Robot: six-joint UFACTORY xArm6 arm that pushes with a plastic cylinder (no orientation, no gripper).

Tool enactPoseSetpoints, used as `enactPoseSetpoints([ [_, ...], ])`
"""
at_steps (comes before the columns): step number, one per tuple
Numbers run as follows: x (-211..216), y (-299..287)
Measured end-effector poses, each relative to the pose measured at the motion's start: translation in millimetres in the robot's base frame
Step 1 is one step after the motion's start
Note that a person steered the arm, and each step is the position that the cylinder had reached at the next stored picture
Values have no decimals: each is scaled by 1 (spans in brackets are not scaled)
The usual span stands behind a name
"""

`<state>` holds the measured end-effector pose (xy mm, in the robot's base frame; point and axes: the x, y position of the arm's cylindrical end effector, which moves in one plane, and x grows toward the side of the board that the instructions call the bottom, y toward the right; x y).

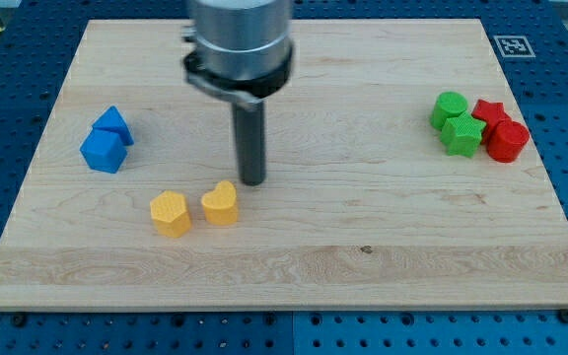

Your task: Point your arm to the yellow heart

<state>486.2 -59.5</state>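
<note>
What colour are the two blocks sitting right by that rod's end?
Both are yellow: the yellow heart beside my tip and the yellow block. The camera view shows them.

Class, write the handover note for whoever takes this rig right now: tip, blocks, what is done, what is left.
My tip stands on the board, just up and to the view's right of the yellow heart, close to it; contact cannot be judged.
Yellow hexagon-like block sits to the heart's left.
Done: tip brought beside the heart.
Left: probably a slight nudge toward it, if any.
</note>
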Motion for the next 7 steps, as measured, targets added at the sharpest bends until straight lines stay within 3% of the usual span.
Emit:
enactPoseSetpoints([
  [1, 2, -16],
  [5, 11, 13],
  [7, 11, -12],
])
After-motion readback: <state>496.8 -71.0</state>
